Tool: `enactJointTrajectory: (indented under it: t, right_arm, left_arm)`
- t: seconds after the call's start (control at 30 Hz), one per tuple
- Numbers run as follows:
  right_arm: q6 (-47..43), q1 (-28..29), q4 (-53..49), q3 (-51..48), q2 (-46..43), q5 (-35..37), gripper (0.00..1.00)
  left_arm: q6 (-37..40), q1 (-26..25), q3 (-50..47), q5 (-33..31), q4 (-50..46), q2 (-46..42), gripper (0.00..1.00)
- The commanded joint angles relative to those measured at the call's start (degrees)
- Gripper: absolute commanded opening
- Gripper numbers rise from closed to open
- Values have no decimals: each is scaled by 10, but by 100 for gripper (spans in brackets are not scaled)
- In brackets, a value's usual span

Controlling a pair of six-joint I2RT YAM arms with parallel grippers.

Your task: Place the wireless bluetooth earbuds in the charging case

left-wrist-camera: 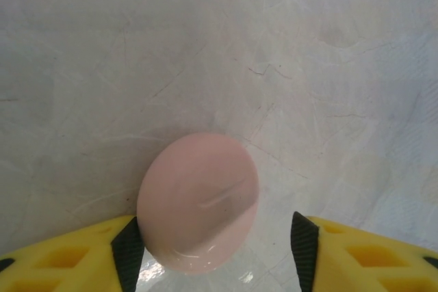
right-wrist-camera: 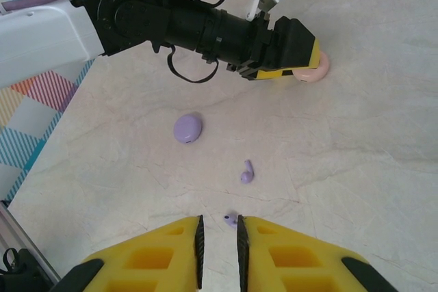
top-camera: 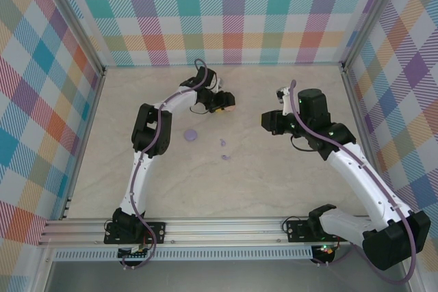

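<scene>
Left gripper (left-wrist-camera: 216, 244) jaws apart, straddling salmon-pink disc (left-wrist-camera: 198, 200); right gripper (right-wrist-camera: 219, 230) jaws nearly together; purple earbuds (top-camera: 226, 157) at disc's 6 o'clock

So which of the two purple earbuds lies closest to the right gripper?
The earbud seen between the right gripper's fingertips in its wrist view; the other earbud lies farther out, toward the purple disc.

Bright, even light, soft shadows
</scene>
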Motion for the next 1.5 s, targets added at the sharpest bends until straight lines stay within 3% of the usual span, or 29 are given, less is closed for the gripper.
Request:
enactJointTrajectory:
  t: [0.0,0.27,0.5,0.6,0.83,1.1,1.47]
  right_arm:
    - [4,1,0,-11,-8,4,25]
    - [3,1,2,-16,7,0,26]
    - [0,1,9,-22,30,-6,28]
    - [-2,1,12,-23,37,-13,29]
    - [-3,1,17,-26,48,-18,31]
    - [0,1,18,-28,51,-21,33]
    - [2,1,14,-26,54,-17,34]
  left_arm:
    - [24,11,5,-58,-60,-15,65]
    - [78,14,6,-125,-121,-96,67]
    - [68,15,-171,-205,-55,-268,66]
    - [58,16,-246,-259,-54,-332,66]
    - [31,22,-395,-318,-67,-443,68]
    - [28,22,-498,-313,-45,-465,77]
    - [47,18,-493,-272,-18,-395,81]
